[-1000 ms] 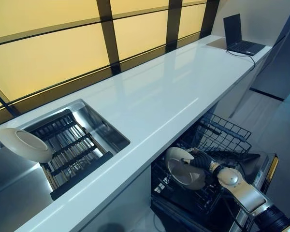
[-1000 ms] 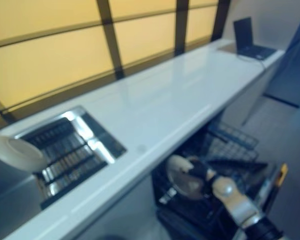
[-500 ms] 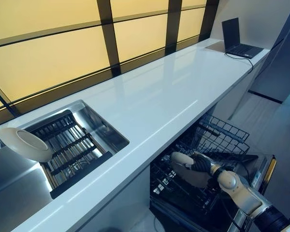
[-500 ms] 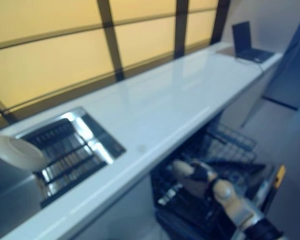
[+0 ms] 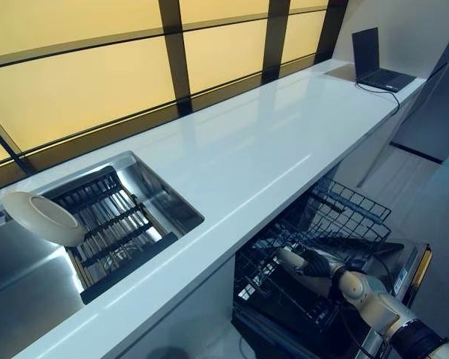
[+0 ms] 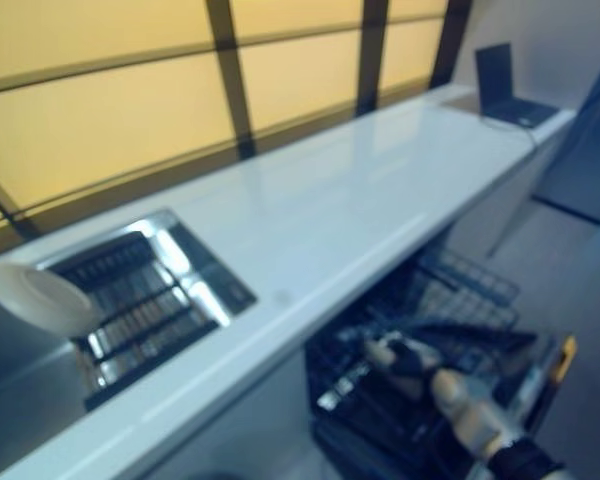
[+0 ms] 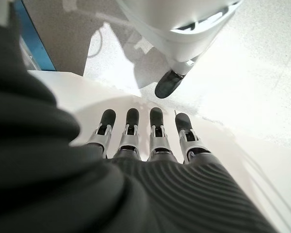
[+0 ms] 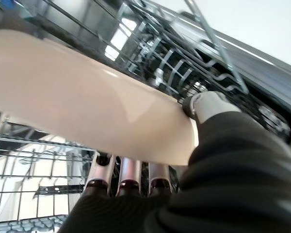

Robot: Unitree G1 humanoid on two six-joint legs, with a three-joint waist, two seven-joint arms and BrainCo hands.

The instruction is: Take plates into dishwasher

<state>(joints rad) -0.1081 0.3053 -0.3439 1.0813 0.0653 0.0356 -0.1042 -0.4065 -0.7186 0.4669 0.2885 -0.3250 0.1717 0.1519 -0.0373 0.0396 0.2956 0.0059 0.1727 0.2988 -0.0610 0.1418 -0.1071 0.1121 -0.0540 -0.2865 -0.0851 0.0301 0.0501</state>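
The right hand grips a cream plate between thumb and fingers, inside the lower dishwasher rack at the 5 o'clock area of the head view. A second plate leans in the sink at 9 o'clock. The left hand hangs idle, its fingers relaxed and holding nothing. To seat the held plate well, the robot should align its edge between two tines, tilt it upright, and let go only once the rack supports it.
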